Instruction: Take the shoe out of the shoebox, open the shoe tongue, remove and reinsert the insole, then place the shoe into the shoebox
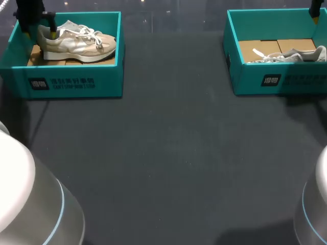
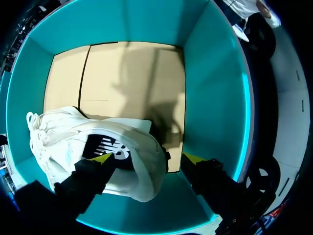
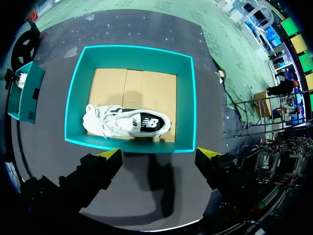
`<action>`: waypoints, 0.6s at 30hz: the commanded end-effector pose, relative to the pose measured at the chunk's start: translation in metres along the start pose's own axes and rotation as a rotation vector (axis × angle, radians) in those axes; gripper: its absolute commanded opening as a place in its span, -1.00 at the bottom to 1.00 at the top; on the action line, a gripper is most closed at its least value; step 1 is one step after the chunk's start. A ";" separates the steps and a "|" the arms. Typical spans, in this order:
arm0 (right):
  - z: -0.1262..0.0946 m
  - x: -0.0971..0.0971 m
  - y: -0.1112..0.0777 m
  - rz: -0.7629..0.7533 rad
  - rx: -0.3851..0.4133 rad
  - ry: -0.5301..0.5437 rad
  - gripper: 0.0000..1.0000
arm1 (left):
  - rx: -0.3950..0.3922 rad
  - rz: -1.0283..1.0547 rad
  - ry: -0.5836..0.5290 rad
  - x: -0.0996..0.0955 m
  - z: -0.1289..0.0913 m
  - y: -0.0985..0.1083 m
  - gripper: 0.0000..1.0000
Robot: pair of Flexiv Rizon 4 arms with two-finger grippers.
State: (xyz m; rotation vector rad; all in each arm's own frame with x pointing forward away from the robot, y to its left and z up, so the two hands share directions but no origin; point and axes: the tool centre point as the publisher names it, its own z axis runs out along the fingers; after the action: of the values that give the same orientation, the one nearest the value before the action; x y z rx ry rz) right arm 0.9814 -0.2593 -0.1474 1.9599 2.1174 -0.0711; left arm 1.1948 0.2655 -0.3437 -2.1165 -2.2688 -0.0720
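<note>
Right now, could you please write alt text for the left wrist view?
The left gripper, open, hangs inside a teal shoebox over the heel of a white shoe, one yellow tip above its dark insole, the other beside the shoe.

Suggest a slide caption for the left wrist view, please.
Left gripper, open, straddling the heel of the white lace-up sneaker in the teal cardboard shoebox.

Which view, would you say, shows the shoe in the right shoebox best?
The right wrist view: the right shoe lies whole in its shoebox. The head view shows only its top above the box wall; the left wrist view misses it.
</note>
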 end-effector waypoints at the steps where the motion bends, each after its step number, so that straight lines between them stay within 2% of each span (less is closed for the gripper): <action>1: 0.000 0.000 0.000 0.000 0.002 0.000 1.00 | 0.017 -0.001 0.003 0.001 0.010 0.006 0.67; 7: 0.000 0.000 0.000 0.000 0.002 0.000 1.00 | 0.033 -0.007 0.008 0.004 0.018 0.005 0.66; 10: 0.000 0.000 0.000 0.000 0.002 0.000 1.00 | 0.040 -0.013 0.009 0.004 0.021 0.005 0.51; 16: 0.000 0.000 0.000 0.000 0.002 0.000 1.00 | 0.048 -0.017 0.014 0.005 0.025 0.004 0.36; 18: 0.000 0.000 0.000 0.000 0.002 0.000 1.00 | 0.050 -0.018 0.015 0.006 0.026 0.004 0.13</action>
State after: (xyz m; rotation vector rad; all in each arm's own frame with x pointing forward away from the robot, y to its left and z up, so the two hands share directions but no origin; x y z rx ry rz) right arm 0.9814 -0.2593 -0.1474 1.9598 2.1173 -0.0713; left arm 1.1919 0.2719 -0.3673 -2.0687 -2.2642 -0.0434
